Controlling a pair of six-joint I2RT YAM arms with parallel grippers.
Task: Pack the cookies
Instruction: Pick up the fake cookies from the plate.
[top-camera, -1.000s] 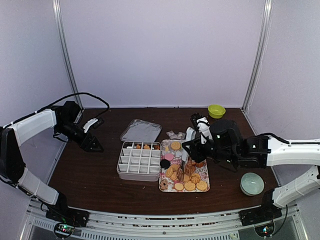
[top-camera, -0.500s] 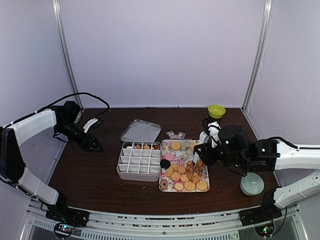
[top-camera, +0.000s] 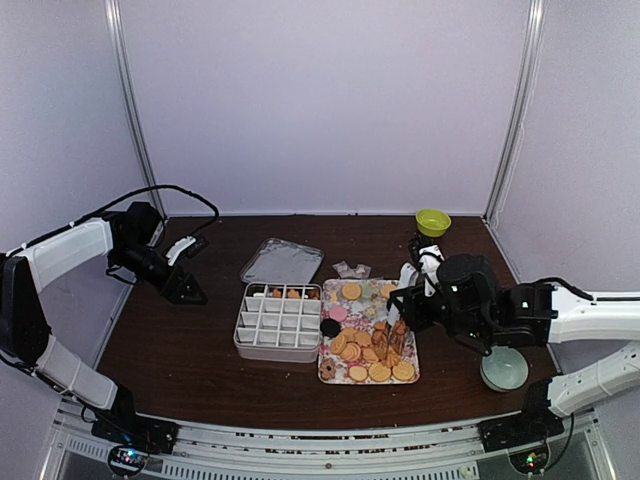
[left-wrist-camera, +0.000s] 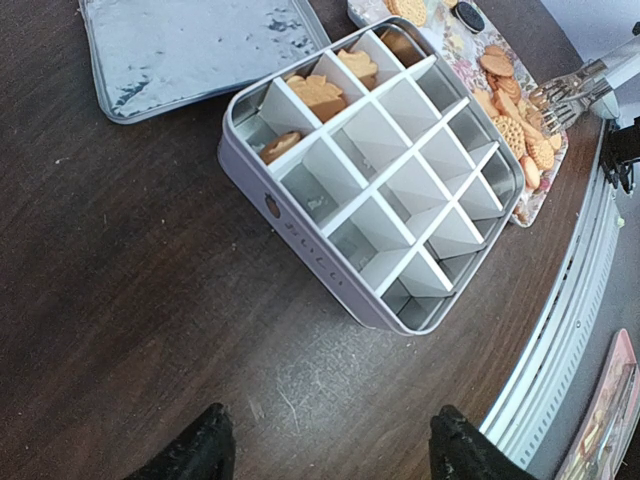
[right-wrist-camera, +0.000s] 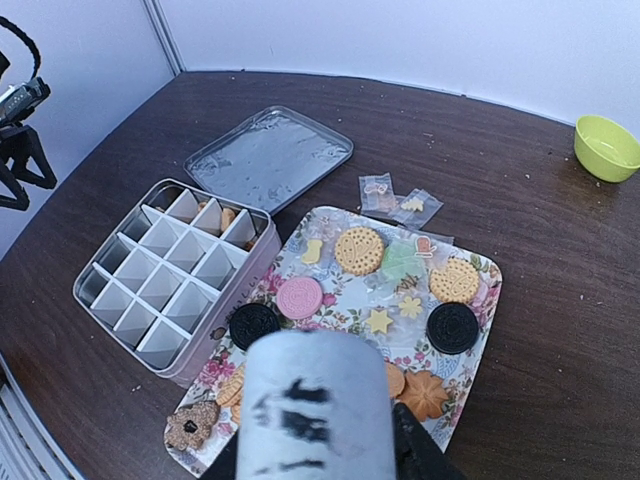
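The cookies (top-camera: 368, 352) lie on a floral tray (top-camera: 412, 352): golden rounds, a pink one (right-wrist-camera: 300, 297) and black ones (right-wrist-camera: 253, 324). A few more sit in the back row of a divided tin (top-camera: 278, 322), where the left wrist view shows them as orange biscuits (left-wrist-camera: 315, 92). My right gripper (top-camera: 408, 300) is shut on metal tongs (top-camera: 388, 335). The tong tips hang low over the tray's cookies, and I cannot tell whether they pinch one. In the right wrist view the tongs' handle (right-wrist-camera: 315, 400) hides the tray's near part. My left gripper (top-camera: 186, 290) stands open and empty over bare table left of the tin.
The tin's lid (top-camera: 281, 262) lies behind the tin. Small clear packets (top-camera: 350, 270) sit behind the tray. A green bowl (top-camera: 432, 221) stands at the back right and a pale bowl (top-camera: 503, 367) at the near right, under the right arm.
The right arm has shifted right with the tongs, from the tray's middle to its right part, then held nearly still. The left arm has not moved.
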